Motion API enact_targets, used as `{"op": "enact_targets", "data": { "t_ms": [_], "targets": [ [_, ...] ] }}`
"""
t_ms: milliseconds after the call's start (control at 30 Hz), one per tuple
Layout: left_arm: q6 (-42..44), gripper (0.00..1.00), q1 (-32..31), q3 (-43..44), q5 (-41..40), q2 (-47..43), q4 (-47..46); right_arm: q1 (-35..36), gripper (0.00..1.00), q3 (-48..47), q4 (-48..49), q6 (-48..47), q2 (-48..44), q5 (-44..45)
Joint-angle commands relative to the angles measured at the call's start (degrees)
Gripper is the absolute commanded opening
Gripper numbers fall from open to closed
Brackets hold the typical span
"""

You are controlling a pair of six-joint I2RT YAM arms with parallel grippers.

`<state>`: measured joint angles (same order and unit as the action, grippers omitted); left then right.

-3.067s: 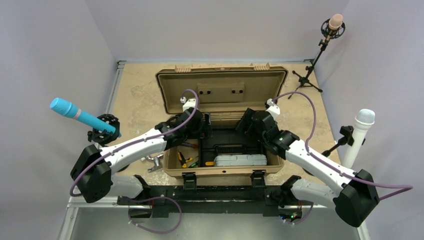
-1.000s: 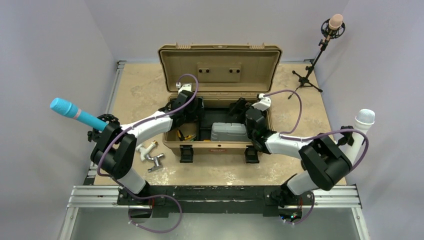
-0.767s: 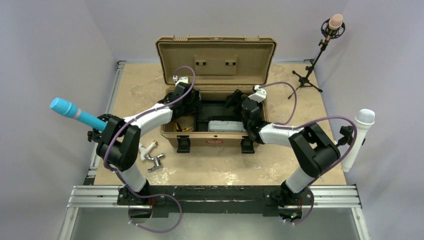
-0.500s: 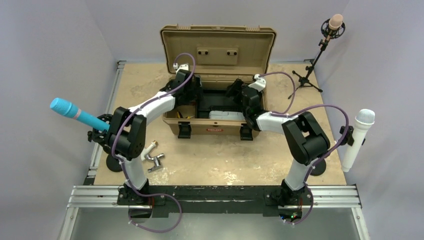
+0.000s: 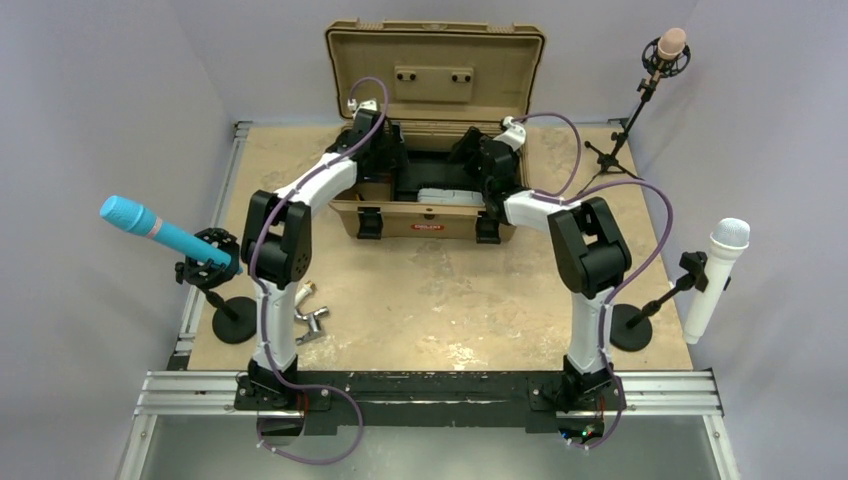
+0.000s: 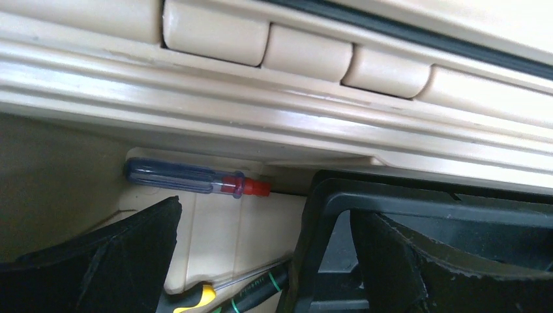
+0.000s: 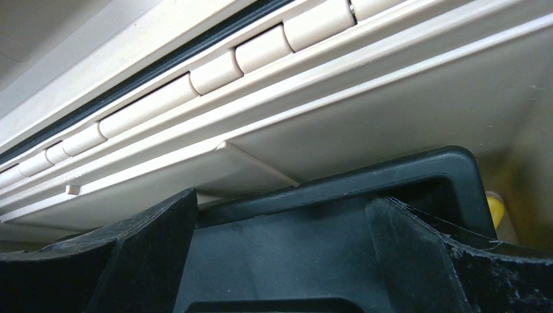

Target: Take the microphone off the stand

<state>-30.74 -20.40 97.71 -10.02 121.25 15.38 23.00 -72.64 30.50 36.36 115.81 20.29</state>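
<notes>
Three microphones sit on stands, all far from my grippers. A blue microphone (image 5: 150,228) slants in a clamp stand (image 5: 213,272) at the left edge. At the right edge a white microphone (image 5: 718,270) stands in its clamp stand (image 5: 688,272). A pink microphone (image 5: 671,44) tops a tripod (image 5: 615,150) at the back right. Both arms stretch into the open tan toolbox (image 5: 435,215). My left gripper (image 5: 385,160) (image 6: 261,261) is open over a black tray rim (image 6: 319,215). My right gripper (image 5: 470,160) (image 7: 280,261) is open over the black tray (image 7: 293,241).
The toolbox lid (image 5: 435,55) stands upright at the back. Inside lie a blue-handled screwdriver (image 6: 189,179), a green-banded screwdriver (image 6: 261,287) and a grey case (image 5: 450,197). A metal fitting (image 5: 310,322) lies on the table by the left arm's base.
The toolbox has slid away toward the far edge, with both arms stretching out along with it. Its lid now stands more upright. The microphones have not moved.
</notes>
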Motion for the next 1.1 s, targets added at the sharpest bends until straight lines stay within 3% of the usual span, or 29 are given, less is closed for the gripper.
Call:
{"op": "enact_targets", "data": {
  "t_ms": [0,200,667,900,1067],
  "targets": [
    [1.2,0.99,1.5,6.8,-0.6,-0.9,-0.6,-1.5,0.99,-5.6,9.5,-8.3,0.2,3.0],
    [0.9,1.0,1.5,3.7,3.9,-12.9,7.6,-1.5,0.99,-3.6,2.5,-11.6,-9.2,1.6],
    [-0.5,1.0,-2.8,-8.7,27.6,-45.4,18.5,-0.4,0.99,6.9,-13.3,-13.4,-32.0,-9.7],
    [1.1,1.0,-7.5,-17.9,32.0,-64.5,25.7,12.8,0.99,13.6,-14.1,-14.3,-42.8,-10.5],
    [3.5,1.0,-7.5,-16.8,26.4,-77.0,38.0,20.9,0.99,18.0,-8.7,-10.4,-48.5,-16.8]
  ]
}}
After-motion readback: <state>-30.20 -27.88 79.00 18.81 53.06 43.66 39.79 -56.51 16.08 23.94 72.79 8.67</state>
